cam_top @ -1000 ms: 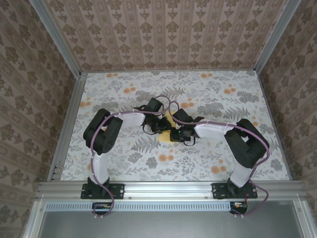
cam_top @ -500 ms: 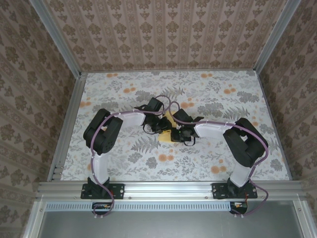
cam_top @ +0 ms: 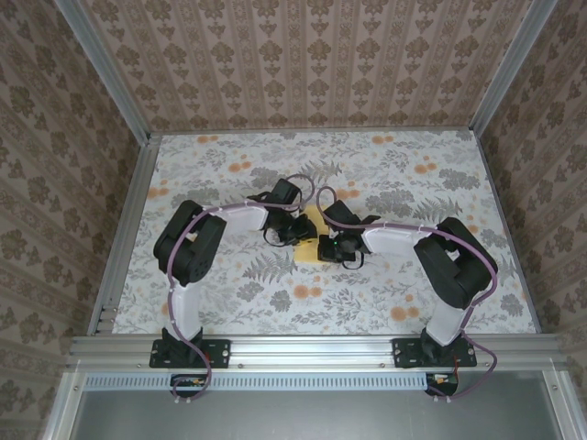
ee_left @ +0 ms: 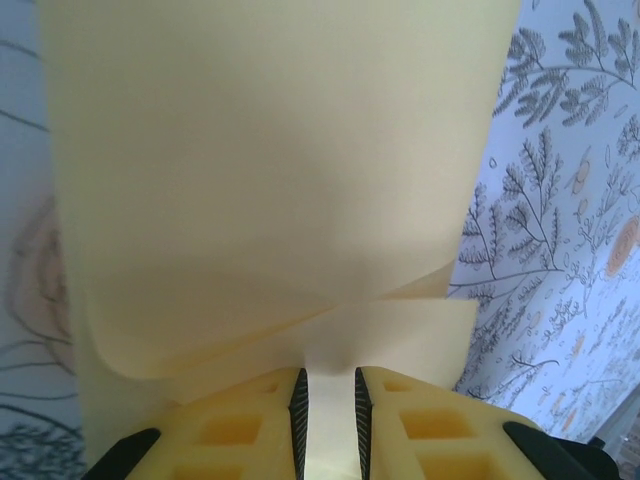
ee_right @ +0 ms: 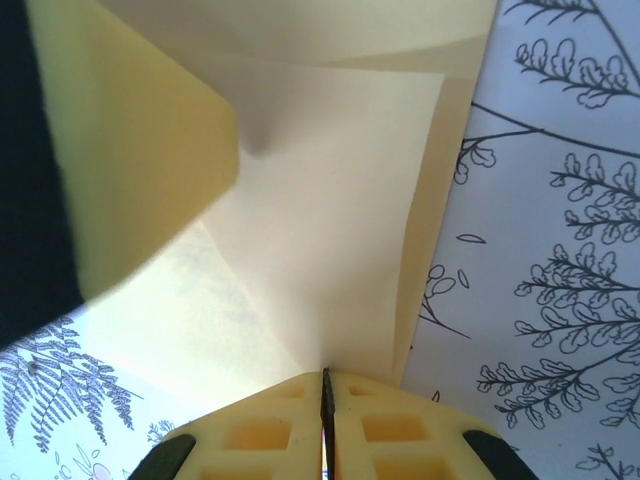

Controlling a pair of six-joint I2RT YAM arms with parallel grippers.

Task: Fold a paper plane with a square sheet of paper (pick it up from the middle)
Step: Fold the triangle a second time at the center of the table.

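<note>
Right wrist: right gripper [ee_right: 324,395] pressed together, pinching square sheet of paper [ee_right: 330,230]; left gripper [ee_left: 330,395] slightly parted, paper between fingers.

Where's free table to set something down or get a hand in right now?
Free: far strip of grey floral cloth along the brown patterned back wall; near middle between the folded yellow-orange paper sheet and the front aluminium rail. Crowded: centre, where the black-and-white left arm and right arm meet over the paper.
</note>
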